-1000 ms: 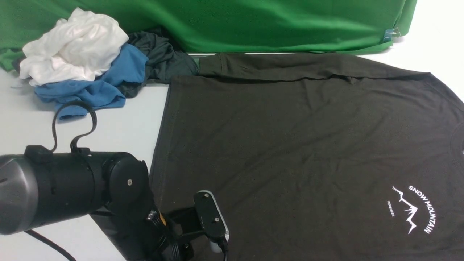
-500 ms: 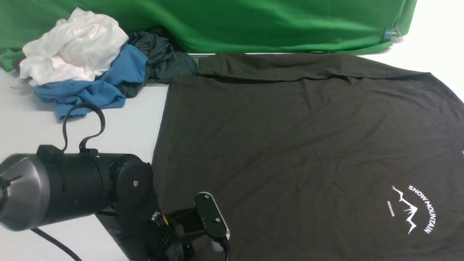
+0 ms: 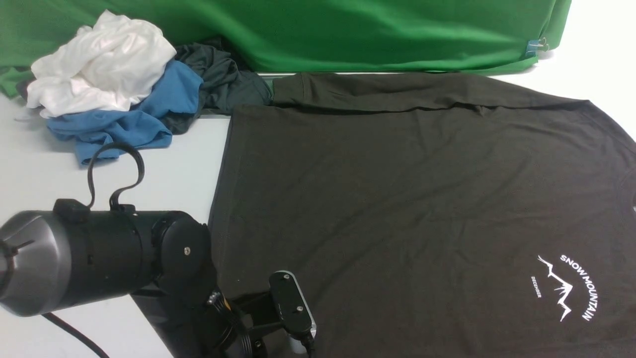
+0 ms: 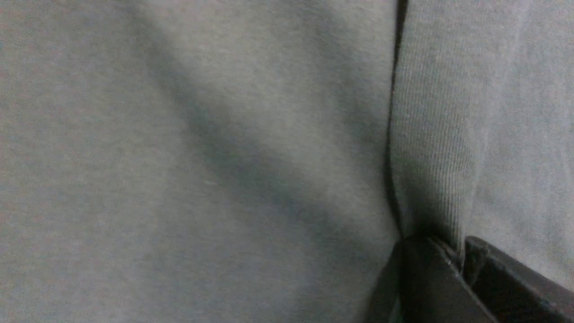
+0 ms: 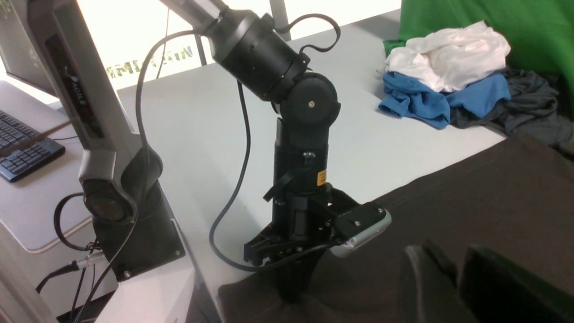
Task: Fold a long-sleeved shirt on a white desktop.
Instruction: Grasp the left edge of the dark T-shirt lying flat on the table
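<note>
On the table point(image 3: 169, 159), the long-sleeved shirt point(image 3: 397, 199) lies flat, its long axis running left to right, with the hem toward the robot's left and the collar toward its right. The left claw point(image 4: 459, 262) is clamped on a ribbed band of the shirt. Whether the right claw point(image 5: 453, 264) is open or closed cannot be determined.

White desktop point(image 3: 179, 154) lies bare left of the long-sleeved shirt point(image 3: 397, 199); a clothes pile point(image 3: 109, 84) crowds the far-left corner.

Black shirt point(image 3: 397, 199) flat on white desktop point(image 3: 169, 169)
</note>
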You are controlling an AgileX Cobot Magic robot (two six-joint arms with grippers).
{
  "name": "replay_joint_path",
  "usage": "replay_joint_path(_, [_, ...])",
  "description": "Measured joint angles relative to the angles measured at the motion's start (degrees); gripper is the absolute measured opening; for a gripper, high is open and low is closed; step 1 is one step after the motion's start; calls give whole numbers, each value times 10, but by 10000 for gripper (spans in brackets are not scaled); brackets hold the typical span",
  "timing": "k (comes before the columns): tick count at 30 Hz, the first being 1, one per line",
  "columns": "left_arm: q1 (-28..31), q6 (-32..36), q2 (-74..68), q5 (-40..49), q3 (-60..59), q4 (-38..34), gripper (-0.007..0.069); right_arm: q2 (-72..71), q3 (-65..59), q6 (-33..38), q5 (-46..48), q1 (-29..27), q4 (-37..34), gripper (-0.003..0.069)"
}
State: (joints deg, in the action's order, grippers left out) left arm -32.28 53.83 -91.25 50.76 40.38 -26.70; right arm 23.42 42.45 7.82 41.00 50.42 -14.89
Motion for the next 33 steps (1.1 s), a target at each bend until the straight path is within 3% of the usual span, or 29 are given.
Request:
replay_joint_path(18, [0,-15,74,12,0,-2,123,0,0,11,-9,0,0,147])
replay_joint_path(23, [0,-19,76,15,0,-2,22,0,-1,15,-15,0,0,147])
replay_joint_path(27, [0,-20,76,4,0,-2,27,0,-1,15,-15,0,0,147])
replay_joint_path(30, [0,-20,74,-33,-1,-2,101,0,-1,15,-15,0,0,147])
replay_joint_path(33, [0,-20,60,-41,-1,-4,227,0,-1,15,-15,0,0,147])
